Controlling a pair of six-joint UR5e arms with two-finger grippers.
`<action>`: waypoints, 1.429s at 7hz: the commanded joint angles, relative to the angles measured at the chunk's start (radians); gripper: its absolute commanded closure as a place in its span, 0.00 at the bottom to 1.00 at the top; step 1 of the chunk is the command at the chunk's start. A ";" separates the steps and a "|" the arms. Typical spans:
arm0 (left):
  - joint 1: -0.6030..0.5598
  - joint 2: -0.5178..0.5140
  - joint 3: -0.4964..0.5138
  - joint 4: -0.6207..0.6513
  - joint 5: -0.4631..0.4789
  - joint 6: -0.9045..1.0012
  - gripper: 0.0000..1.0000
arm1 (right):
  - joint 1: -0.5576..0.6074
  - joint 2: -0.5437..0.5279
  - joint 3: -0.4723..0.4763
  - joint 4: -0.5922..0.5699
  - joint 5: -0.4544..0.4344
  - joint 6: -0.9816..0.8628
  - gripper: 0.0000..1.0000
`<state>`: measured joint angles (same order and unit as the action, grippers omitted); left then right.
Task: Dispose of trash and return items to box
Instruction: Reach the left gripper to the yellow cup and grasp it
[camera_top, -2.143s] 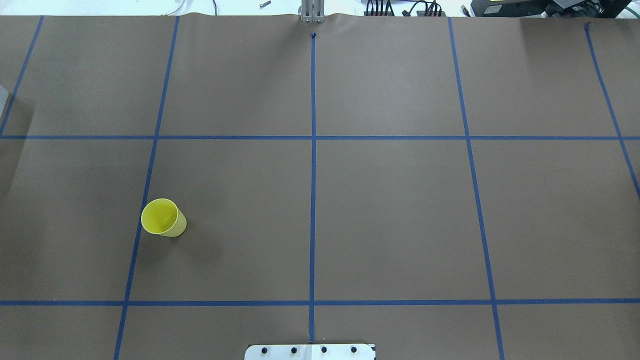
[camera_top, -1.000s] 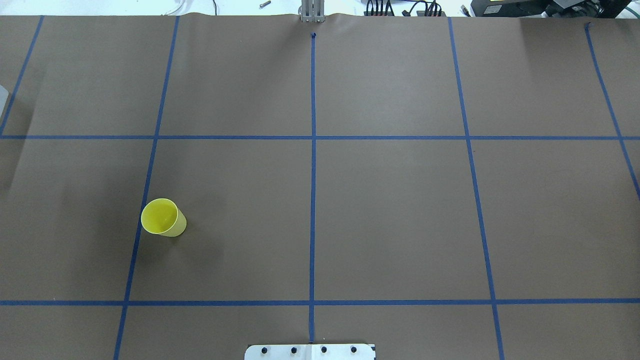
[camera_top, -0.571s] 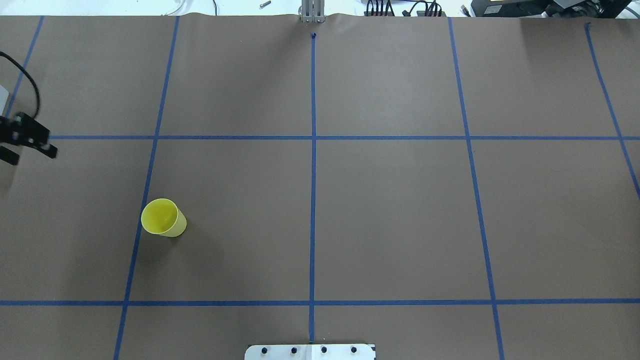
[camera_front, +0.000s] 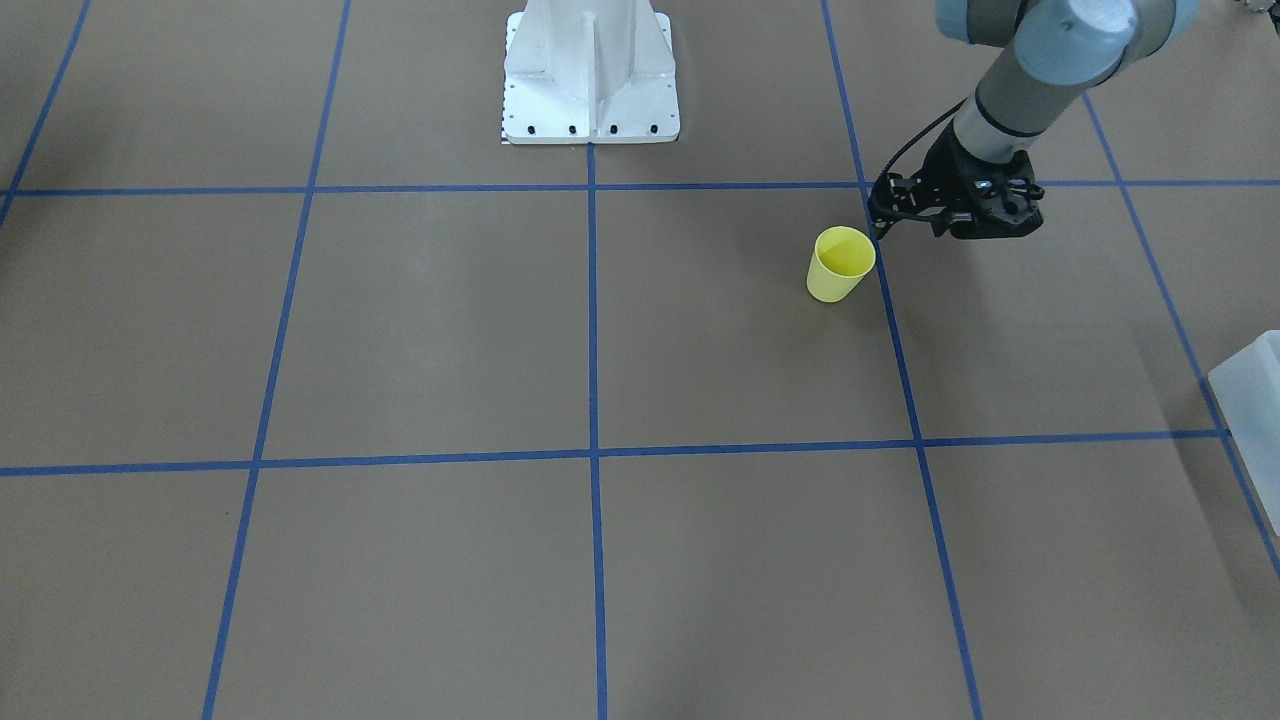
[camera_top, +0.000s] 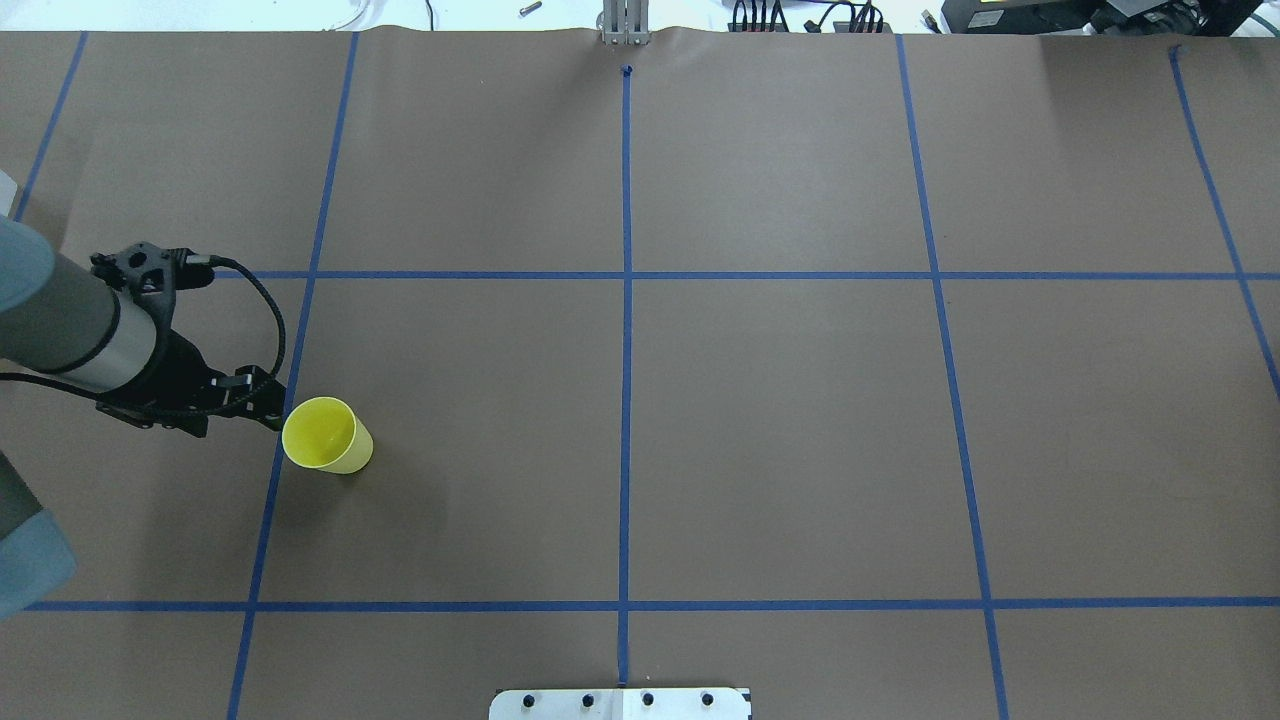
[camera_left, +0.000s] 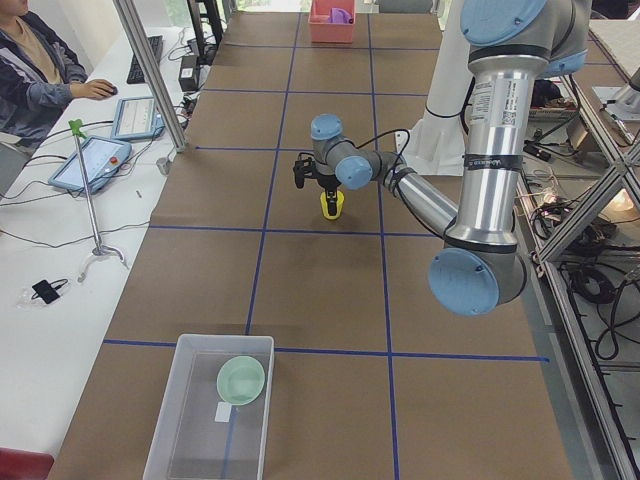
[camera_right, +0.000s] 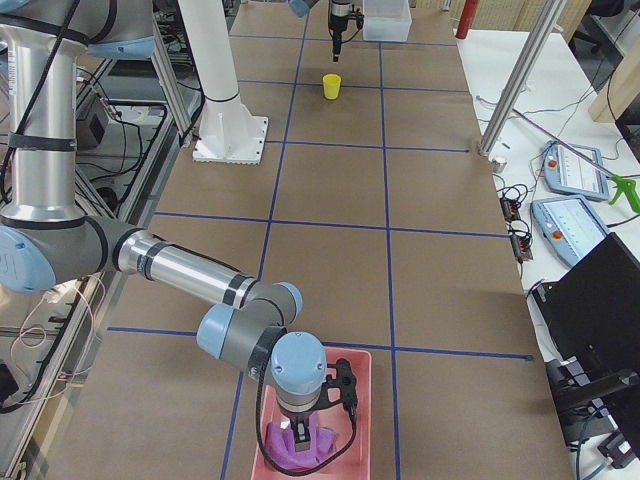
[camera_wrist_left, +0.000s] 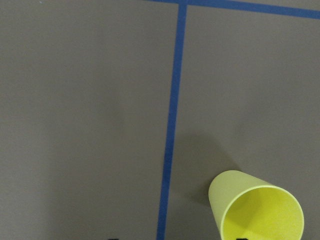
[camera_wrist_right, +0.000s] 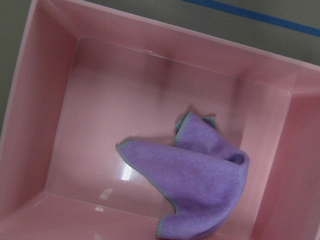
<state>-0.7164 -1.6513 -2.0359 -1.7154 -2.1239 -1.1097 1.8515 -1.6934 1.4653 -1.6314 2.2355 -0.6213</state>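
Note:
A yellow cup (camera_top: 325, 437) stands upright on the brown table, also in the front-facing view (camera_front: 840, 263) and the left wrist view (camera_wrist_left: 257, 210). My left gripper (camera_top: 272, 405) hangs just beside the cup's rim, on the side toward the table's left end (camera_front: 880, 222). In the wrist view its two tips show far apart at the bottom edge, so it is open and empty. The frosted box (camera_left: 200, 415) stands at the table's left end with a green bowl (camera_left: 241, 380) in it. My right gripper (camera_right: 322, 410) hangs over a pink bin (camera_right: 345, 445); it is empty, but I cannot tell whether it is open or closed.
A purple cloth (camera_wrist_right: 197, 182) lies crumpled in the pink bin (camera_wrist_right: 105, 90) at the table's right end. The white robot base (camera_front: 590, 75) stands at the table's near edge. A person sits at a side desk (camera_left: 40, 75) with tablets.
My left arm has come in from the table's left edge and swung down to the yellow cup's side. The cup has not moved.

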 joint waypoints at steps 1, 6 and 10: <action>0.035 -0.044 0.045 -0.016 0.025 -0.032 0.17 | 0.000 -0.003 -0.002 -0.001 0.001 0.000 0.00; 0.060 -0.067 0.128 -0.081 0.027 -0.067 0.33 | 0.000 -0.003 -0.005 -0.001 0.001 0.000 0.00; 0.064 -0.091 0.109 -0.093 0.021 -0.130 1.00 | -0.002 -0.003 -0.005 0.001 0.001 0.000 0.00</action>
<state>-0.6502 -1.7281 -1.9128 -1.8130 -2.0919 -1.2249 1.8511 -1.6966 1.4604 -1.6319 2.2365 -0.6213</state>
